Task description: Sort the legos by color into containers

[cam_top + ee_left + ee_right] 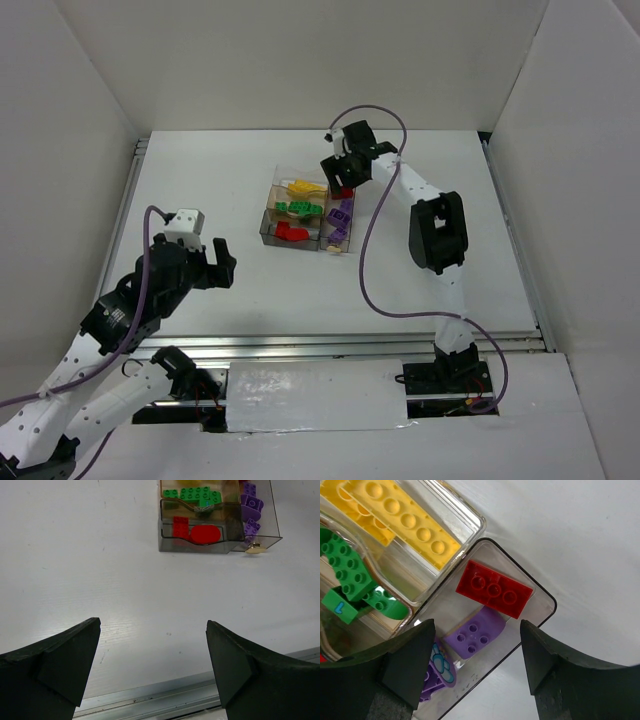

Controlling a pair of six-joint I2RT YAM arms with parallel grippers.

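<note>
The right jaws are standing apart, touching nothing, above a red lego [494,588] lying among purple legos [475,634] in the containers' [534,609] long right compartment. The left jaws are gaping wide, empty, over the counter [100,570] at near left.

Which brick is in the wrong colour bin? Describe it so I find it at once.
Find the clear tray on the white table; take its long narrow compartment on the right side. At that compartment's far end lies a flat red brick, the only red piece among purple bricks.
</note>
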